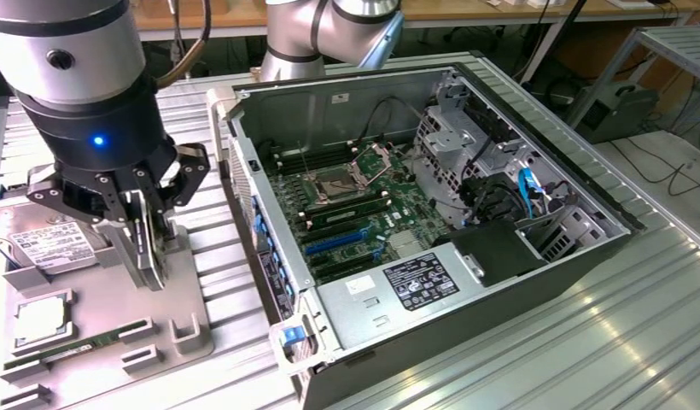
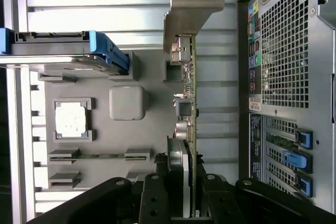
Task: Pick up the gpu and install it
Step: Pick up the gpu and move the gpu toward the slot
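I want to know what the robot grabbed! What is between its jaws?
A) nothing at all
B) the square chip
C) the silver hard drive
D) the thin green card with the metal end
D: the gripper has its jaws closed on the green card, seen edge-on, while the hard drive and the square chip sit in the grey tray.
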`<state>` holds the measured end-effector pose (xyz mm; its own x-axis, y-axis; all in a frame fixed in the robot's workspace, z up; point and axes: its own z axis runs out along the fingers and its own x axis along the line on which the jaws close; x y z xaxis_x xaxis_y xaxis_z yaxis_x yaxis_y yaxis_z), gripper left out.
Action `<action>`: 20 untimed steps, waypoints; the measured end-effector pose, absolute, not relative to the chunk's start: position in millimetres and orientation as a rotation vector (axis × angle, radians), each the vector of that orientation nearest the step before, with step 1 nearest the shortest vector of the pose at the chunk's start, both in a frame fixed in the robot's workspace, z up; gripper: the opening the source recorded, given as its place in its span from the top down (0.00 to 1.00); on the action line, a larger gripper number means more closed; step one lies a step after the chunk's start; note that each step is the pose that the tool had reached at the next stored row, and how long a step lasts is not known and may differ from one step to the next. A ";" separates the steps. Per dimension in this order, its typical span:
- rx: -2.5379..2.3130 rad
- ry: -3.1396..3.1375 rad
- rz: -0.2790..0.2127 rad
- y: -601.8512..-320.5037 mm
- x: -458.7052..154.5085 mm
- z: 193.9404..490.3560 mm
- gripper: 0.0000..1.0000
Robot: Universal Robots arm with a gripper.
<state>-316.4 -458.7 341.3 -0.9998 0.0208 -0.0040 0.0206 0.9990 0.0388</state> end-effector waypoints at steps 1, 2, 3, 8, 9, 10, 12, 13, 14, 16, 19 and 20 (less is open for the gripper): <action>0.032 3.136 0.061 -458.7 -316.4 343.5 0.71; 0.032 3.136 0.061 -458.7 -316.4 345.4 0.71; 0.032 3.136 0.061 -458.7 -316.4 347.7 0.71; 0.032 3.136 0.061 -458.7 -316.4 359.2 0.71; 0.032 3.136 0.061 -458.7 -316.4 361.7 0.71; 0.032 3.136 0.061 -458.7 -316.4 363.9 0.71; 0.033 3.136 0.061 -458.7 -316.5 368.8 0.71; 0.032 3.137 0.061 -458.7 -316.4 371.3 0.71; 0.032 3.136 0.061 -458.7 -316.4 373.5 0.71; 0.032 3.136 0.061 -458.7 -316.4 378.2 0.71; 0.032 3.136 0.061 -458.7 -316.4 385.7 0.71; 0.032 3.136 0.061 -458.7 -316.4 388.4 0.71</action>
